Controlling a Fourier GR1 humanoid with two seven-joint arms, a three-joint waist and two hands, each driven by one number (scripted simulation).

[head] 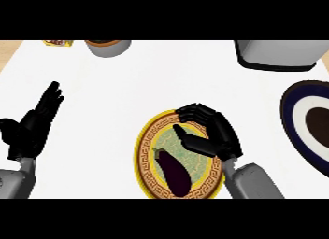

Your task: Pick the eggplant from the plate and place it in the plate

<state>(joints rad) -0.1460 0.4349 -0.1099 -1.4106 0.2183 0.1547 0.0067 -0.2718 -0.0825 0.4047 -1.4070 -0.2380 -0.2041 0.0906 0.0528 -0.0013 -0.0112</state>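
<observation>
Right hand (212,135) curls above eggplant (173,172) on yellow plate (145,140)

Eggplant (173,172) on near plate (148,140) — second plate (291,121) right.

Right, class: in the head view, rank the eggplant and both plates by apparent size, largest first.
1. Yellow-rimmed plate
2. Dark blue plate, though cut off by the picture's edge, so these two are unsure
3. Eggplant

eggplant (173,172): dark purple | plate (148,154): yellow rim, brown key pattern
</observation>
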